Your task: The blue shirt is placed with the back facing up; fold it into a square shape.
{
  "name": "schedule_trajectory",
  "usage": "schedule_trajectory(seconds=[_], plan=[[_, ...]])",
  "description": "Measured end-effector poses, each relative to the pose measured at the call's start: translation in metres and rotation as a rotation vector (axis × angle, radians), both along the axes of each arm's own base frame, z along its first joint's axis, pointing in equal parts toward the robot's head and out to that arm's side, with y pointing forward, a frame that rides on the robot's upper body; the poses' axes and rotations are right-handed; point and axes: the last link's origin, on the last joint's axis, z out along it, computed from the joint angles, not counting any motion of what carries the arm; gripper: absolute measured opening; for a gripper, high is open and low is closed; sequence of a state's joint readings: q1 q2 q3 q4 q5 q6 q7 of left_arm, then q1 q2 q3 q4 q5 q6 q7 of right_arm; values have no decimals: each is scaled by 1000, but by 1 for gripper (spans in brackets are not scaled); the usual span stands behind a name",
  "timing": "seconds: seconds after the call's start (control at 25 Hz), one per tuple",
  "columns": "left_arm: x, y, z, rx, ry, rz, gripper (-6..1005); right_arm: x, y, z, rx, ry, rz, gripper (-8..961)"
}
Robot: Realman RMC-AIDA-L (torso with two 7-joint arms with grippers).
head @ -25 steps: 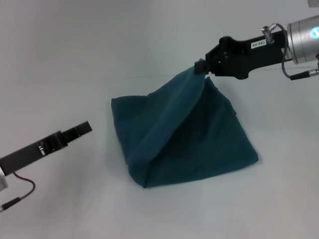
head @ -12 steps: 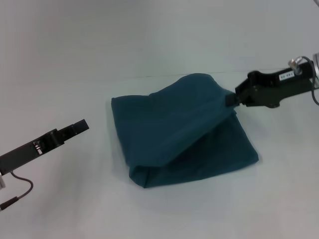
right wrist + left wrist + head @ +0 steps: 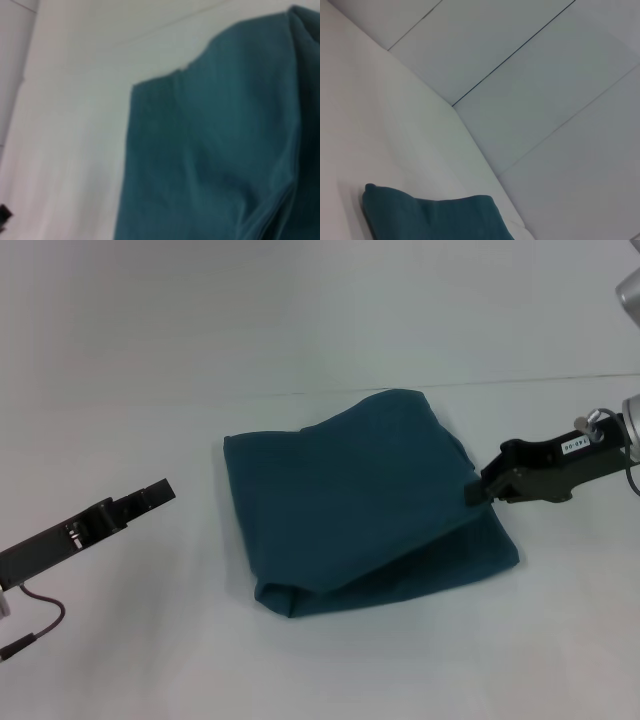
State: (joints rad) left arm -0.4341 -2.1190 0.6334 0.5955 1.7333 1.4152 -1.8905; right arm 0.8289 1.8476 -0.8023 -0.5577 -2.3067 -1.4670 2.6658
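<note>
**Right gripper lays top fold onto shirt**

The blue shirt (image 3: 360, 505) lies folded into a rough square at the middle of the white table (image 3: 300, 320), its top layer draped from the far-left corner toward the right edge. The right gripper (image 3: 473, 490) sits at that right edge, apparently pinching the fabric, though its tips are partly hidden. The shirt lies directly to its left, long axis running diagonally, far-left to near-right. The left gripper (image 3: 160, 492) hovers apart on the left; it is nearly closed.
</note>
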Motion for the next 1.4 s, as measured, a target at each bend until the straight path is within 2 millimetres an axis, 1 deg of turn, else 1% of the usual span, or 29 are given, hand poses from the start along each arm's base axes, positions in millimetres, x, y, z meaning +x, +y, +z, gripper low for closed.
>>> schedule_trajectory(seconds=[0.48, 0.84, 1.08, 1.4], plan=[[-1, 1, -1, 5, 6, 8, 74, 20, -10, 0, -22, -59, -62, 39], [-2, 1, -3, 7, 11, 15, 75, 37, -16, -12, -26, -123, -114, 40], [-1, 1, -4, 5, 10, 15, 75, 41, -13, -18, -13, -163, -125, 40], [-2, 1, -4, 7, 9, 18, 75, 44, -8, -20, -5, -242, -127, 108]])
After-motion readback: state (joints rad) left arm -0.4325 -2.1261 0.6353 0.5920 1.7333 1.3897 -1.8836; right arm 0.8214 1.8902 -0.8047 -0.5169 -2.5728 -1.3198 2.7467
